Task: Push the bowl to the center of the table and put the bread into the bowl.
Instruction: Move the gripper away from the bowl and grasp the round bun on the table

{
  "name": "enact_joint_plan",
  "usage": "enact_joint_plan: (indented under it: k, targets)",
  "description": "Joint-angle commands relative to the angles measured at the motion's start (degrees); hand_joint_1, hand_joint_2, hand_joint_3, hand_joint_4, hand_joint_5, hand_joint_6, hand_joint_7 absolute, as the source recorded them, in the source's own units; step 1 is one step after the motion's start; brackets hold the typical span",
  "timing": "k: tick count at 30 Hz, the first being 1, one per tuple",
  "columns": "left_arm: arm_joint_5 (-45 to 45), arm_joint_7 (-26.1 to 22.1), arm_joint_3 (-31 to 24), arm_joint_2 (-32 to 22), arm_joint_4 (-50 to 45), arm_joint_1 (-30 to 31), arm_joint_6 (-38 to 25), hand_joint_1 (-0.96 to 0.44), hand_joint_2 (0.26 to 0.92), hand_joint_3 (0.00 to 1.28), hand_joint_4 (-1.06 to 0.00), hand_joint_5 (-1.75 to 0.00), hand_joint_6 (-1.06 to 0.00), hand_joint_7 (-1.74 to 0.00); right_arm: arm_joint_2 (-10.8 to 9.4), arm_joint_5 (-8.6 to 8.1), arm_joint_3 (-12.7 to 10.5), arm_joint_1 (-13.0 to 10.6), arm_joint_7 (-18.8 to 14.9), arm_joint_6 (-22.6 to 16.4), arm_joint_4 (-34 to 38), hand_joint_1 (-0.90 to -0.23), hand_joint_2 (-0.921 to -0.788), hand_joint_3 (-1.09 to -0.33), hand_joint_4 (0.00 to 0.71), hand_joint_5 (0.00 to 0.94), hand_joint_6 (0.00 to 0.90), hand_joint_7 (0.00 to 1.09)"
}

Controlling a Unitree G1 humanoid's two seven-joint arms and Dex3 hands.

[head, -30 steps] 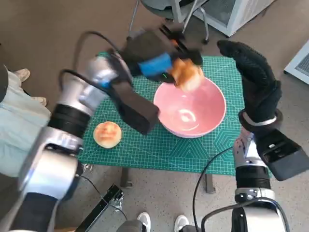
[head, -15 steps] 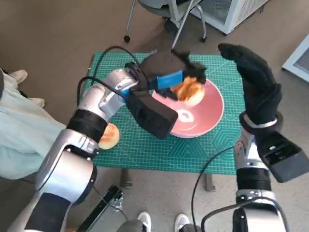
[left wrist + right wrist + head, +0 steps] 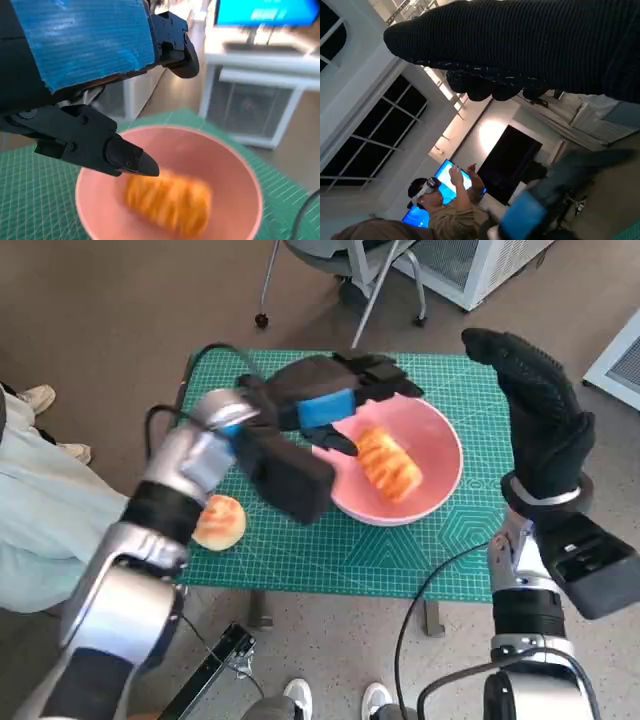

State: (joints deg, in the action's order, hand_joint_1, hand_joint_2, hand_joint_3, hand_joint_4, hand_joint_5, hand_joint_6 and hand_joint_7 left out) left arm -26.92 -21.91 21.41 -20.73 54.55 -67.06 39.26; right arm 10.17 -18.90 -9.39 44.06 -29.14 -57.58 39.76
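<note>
The bread (image 3: 389,465) lies inside the pink bowl (image 3: 440,445), just below the left hand (image 3: 335,390), whose fingers (image 3: 125,157) are spread and hold nothing. The right hand (image 3: 535,410) is raised beside the bowl, empty, with fingers together

Bowl (image 3: 437,455): smooth, glossy pink; bread (image 3: 388,464): golden ridged crust; right hand (image 3: 540,420): black knitted glove; table (image 3: 470,545): matt green gridded mat.
</note>
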Motion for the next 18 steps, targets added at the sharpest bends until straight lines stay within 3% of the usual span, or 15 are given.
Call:
enact_joint_plan:
  k: [1, 5, 8, 13, 18]
  targets:
    - [5.3, -2.9, -4.0, -5.7, -8.0, 5.0, 2.4, -0.19, 0.868, 0.0, -0.17, -0.02, -0.14, -0.52, -0.5, 0.18, -0.1, -1.3, 0.1, 0.5, -0.2, -0.538, -0.921, -0.639, 0.345, 0.0, 0.058, 0.75]
    - [11.5, -7.2, -8.4, -11.6, -18.7, 11.2, 2.2, -0.15, 0.848, 0.0, -0.24, -0.01, -0.32, -0.27, -0.7, 0.17, -0.1, -1.3, 0.0, 0.3, 0.0, -0.547, -0.921, -0.638, 0.345, 0.0, 0.059, 0.75]
    - [15.8, -10.7, -10.9, -14.7, -25.5, 15.2, -0.5, -0.13, 0.84, 0.0, -0.28, -0.02, -0.39, -0.21, -0.8, -0.24, -0.1, -1.3, -0.3, 0.4, 0.1, -0.553, -0.921, -0.636, 0.345, 0.0, 0.06, 0.74]
    - [19.9, -15.7, -14.6, -21.1, -33.3, 22.4, -5.3, -0.1, 0.824, 0.0, -0.33, -0.03, -0.44, -0.19, -0.9, -0.47, -0.1, -1.3, -0.8, 0.2, 0.4, -0.556, -0.921, -0.634, 0.345, 0.0, 0.061, 0.74]
    - [19.2, -17.4, -16.8, -25.9, -36.7, 28.2, -7.0, -0.11, 0.817, 0.0, -0.34, -0.01, -0.46, -0.16, -1.0, -0.12, 0.0, -1.3, -0.8, 0.0, 0.5, -0.551, -0.921, -0.636, 0.345, 0.0, 0.061, 0.74]
